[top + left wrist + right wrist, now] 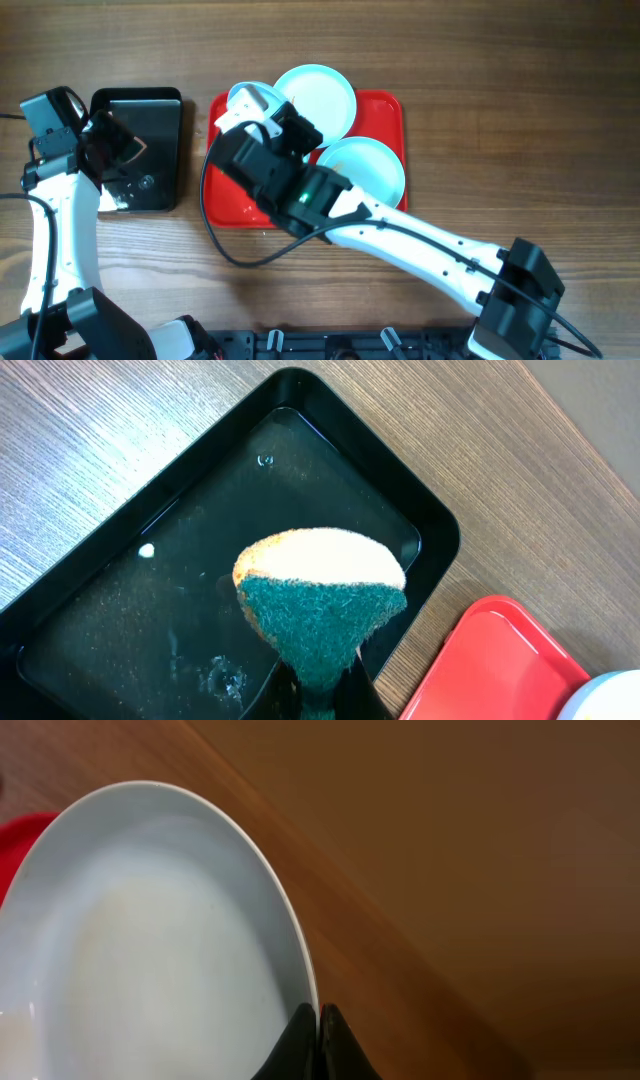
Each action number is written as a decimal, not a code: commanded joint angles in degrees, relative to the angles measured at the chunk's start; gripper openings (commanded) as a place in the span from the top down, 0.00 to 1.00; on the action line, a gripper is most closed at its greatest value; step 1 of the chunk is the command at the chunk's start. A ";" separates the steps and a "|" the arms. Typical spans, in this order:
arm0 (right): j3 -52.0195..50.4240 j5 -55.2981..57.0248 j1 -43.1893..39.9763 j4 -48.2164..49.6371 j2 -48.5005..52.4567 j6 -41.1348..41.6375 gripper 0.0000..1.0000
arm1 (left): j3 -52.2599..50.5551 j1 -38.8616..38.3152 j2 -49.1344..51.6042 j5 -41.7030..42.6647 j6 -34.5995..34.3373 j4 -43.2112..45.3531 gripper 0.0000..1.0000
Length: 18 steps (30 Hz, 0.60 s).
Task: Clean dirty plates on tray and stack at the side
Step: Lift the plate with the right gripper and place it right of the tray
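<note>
Black tray (160,100) sits far left on the wood table (500,90), left gripper (112,140) over it. Only the left wrist view shows what it carries: jaws clamped on a green-and-yellow sponge (320,595) above the wet tray floor. Red tray (388,112) just beside, at centre. Overhead hides the right gripper (318,1020) tips; right wrist view shows jaws pinched tight on the rim of the held plate (150,950), at the red tray's upper left corner. Second plate (318,95) upper middle, third plate (368,168) lower right, both on red. Brown grained wood all round
</note>
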 commanded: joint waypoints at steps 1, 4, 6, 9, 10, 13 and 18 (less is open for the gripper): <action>0.39 7.37 1.64 0.74 0.00 -10.32 0.96 | 0.79 0.44 0.07 0.70 0.68 0.17 0.96; 0.39 8.02 2.40 1.05 0.00 -12.48 0.96 | 0.79 0.44 0.07 0.70 0.68 0.15 0.96; 0.39 10.27 3.10 2.80 0.00 -15.15 0.96 | 0.79 0.44 0.07 0.70 0.70 0.15 0.96; 0.39 10.60 3.82 4.15 0.00 -15.87 0.96 | 0.79 0.44 0.07 0.70 0.70 0.15 0.96; 0.39 10.62 3.82 4.13 0.00 -14.91 0.96 | 0.79 0.44 0.07 0.70 0.70 0.15 0.96; 0.39 10.84 2.93 4.00 0.00 -7.13 0.96 | 0.79 0.44 0.07 0.70 0.70 0.04 0.96; 0.42 3.76 -3.17 -4.13 -0.92 8.94 0.96 | 0.79 0.44 0.07 0.70 0.68 -0.24 0.96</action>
